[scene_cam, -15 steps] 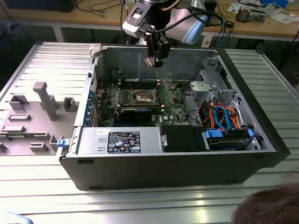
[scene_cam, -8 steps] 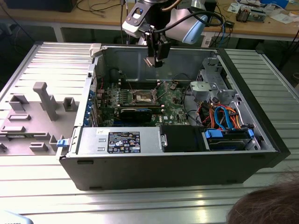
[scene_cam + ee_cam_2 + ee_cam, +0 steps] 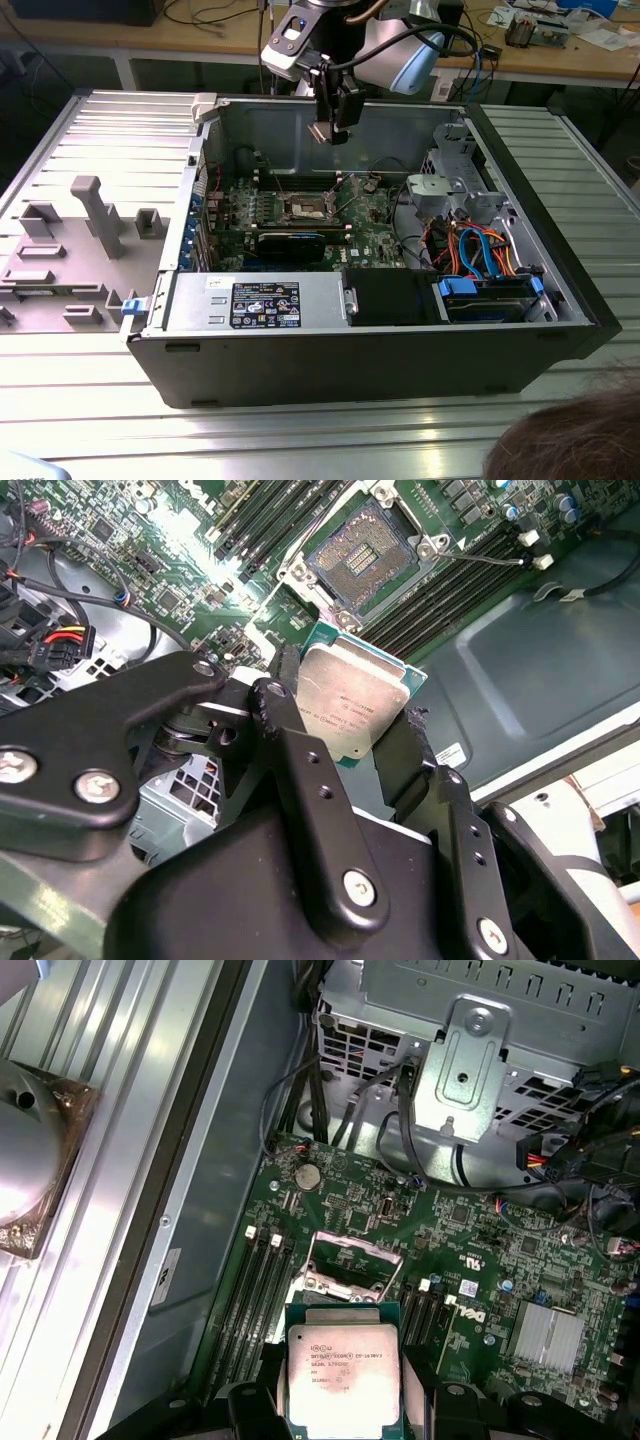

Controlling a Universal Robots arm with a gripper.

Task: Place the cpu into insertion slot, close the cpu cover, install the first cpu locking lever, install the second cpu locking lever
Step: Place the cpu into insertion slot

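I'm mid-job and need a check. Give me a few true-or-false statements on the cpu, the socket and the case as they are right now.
1. The gripper is shut on the cpu. True.
2. The cpu sits in the insertion slot. False: it is held in the air above the motherboard, apart from the slot.
3. The insertion slot is uncovered, with its contacts showing. True.
4. The computer case is closed up. False: its side is open and the motherboard lies exposed.
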